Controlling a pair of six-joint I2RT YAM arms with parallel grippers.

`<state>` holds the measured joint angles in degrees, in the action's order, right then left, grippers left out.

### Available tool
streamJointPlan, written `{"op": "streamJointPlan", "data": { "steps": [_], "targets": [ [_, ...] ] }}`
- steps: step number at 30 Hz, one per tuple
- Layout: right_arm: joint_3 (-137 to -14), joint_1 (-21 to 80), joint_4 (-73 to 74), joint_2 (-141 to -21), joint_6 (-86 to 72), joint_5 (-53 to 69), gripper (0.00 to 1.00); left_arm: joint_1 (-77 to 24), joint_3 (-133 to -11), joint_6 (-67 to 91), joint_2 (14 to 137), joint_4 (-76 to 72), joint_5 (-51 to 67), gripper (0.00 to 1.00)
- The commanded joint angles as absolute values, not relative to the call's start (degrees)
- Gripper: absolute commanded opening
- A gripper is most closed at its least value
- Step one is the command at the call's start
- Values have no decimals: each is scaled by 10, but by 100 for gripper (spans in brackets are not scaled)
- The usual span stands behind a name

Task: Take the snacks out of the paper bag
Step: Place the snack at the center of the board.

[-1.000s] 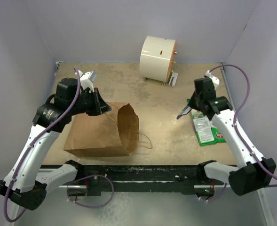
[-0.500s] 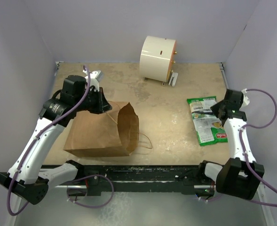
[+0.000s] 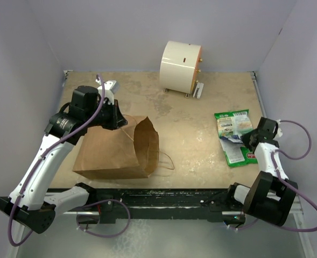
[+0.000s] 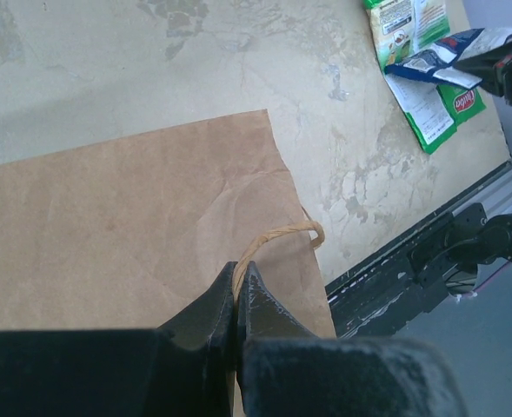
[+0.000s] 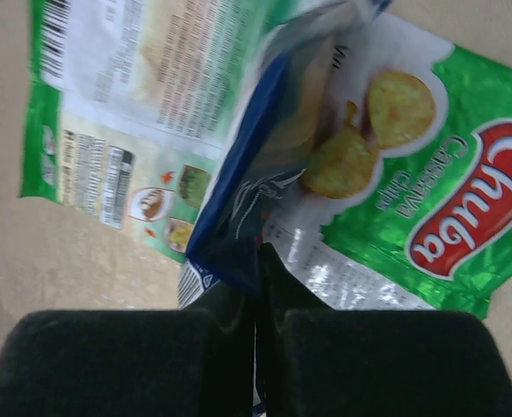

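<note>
The brown paper bag (image 3: 110, 150) lies on its side at the left, mouth open toward the right. My left gripper (image 3: 118, 119) is shut on the bag's twisted paper handle (image 4: 277, 234) at the upper rim; the bag (image 4: 134, 217) fills the left wrist view below the gripper (image 4: 237, 274). My right gripper (image 3: 246, 138) is shut on a blue-and-white snack packet (image 5: 247, 208), held low over two green-and-white packets (image 3: 232, 122) (image 3: 239, 156) lying at the right. In the right wrist view the gripper (image 5: 260, 261) pinches the blue packet's edge above the green "Chuba" packet (image 5: 447, 208).
A cream cylinder (image 3: 181, 67) stands at the back centre. A second loose bag handle (image 3: 166, 160) lies on the table by the bag's mouth. The black rail (image 3: 158, 196) runs along the near edge. Grey walls close in both sides.
My right arm has moved a little further right and come down, bringing the blue-and-white packet over the green packets. My left gripper holds the handle almost unmoved.
</note>
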<state>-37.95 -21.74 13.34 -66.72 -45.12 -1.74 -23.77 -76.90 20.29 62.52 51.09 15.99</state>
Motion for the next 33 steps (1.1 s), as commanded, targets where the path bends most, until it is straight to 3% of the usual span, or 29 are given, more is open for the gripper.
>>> {"op": "streamJointPlan", "data": {
  "steps": [1, 6, 8, 14, 21, 28, 33],
  "targets": [
    [-348, -233, 159, -653, -472, -21, 0, -239, -783, 188, 620, 495, 147, 0],
    [-351, -236, 206, -662, -482, -95, 8, -239, -785, 190, 619, 499, 136, 0],
    [-353, -236, 218, -663, -485, -125, 17, -240, -787, 191, 620, 500, 135, 0],
    [-320, -234, 214, -650, -504, -98, 34, -239, -794, 192, 619, 505, 119, 0],
    [-389, -231, 381, -644, -572, -173, 73, -239, -803, 190, 619, 519, 99, 0],
    [-535, -186, 396, -643, -407, -197, 77, -239, -805, 215, 614, 519, 103, 0],
    [-572, -55, 248, -668, -233, 38, 75, -239, -811, 230, 615, 524, 96, 0]
  ]
}}
